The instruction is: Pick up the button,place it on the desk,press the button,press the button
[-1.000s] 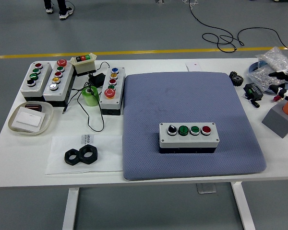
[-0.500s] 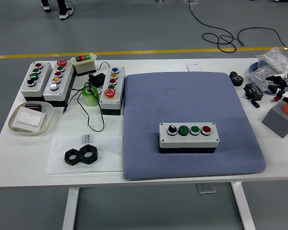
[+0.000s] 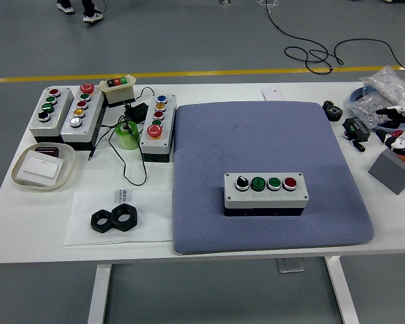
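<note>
A grey four-button box (image 3: 265, 191) sits on the blue mat (image 3: 256, 138), right of centre and near the mat's front. Its top carries a black selector knob (image 3: 241, 183), two green buttons (image 3: 258, 183) and a red button (image 3: 290, 182). Only part of my right hand (image 3: 397, 125) shows at the picture's right edge, far from the box, over the clutter there. Its black and white fingers (image 3: 390, 111) are spread and hold nothing. My left arm is out of the picture.
Three more button boxes (image 3: 81, 113) and a small one (image 3: 118, 90) stand at the back left, with cables and a green tape roll (image 3: 127, 134). A tray (image 3: 43, 166) and black nuts (image 3: 115, 218) lie front left. A grey block (image 3: 391, 169), a gear (image 3: 332, 109) and plastic bags (image 3: 385, 91) crowd the right.
My right hand has come down slightly, still at the picture's right edge. The button box has not moved.
</note>
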Robot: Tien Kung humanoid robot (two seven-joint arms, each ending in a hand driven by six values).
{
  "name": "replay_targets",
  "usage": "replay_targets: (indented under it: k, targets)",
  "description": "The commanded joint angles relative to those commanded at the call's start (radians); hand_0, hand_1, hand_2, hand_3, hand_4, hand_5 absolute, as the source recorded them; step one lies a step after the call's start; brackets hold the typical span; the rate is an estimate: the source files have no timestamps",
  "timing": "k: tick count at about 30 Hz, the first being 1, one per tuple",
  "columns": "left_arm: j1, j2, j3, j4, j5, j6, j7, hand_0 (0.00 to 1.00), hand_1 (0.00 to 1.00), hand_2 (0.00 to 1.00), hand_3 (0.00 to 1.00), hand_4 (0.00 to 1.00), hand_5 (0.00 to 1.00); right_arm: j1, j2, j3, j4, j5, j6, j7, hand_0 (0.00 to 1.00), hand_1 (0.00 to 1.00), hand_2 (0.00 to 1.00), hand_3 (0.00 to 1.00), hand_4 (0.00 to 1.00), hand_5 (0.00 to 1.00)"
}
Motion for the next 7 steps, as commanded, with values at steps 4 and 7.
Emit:
replay_targets:
  k: [4,7]
  targets:
    - [0.001,0.001,-0.004,0.0,0.005,-0.001,0.0,0.747,0.89,0.956,0.741,0.544,0.998,0.0,-0.006,0.006,-0.003,-0.003,-0.004,-0.001,0.927,0.877,0.857,0.793,0.648,0.362]
    - [0.003,0.0,-0.019,0.0,0.021,-0.002,0.002,0.747,0.89,0.956,0.741,0.544,0.998,-0.001,-0.008,0.01,-0.001,-0.002,-0.004,0.001,0.927,0.877,0.857,0.793,0.648,0.362]
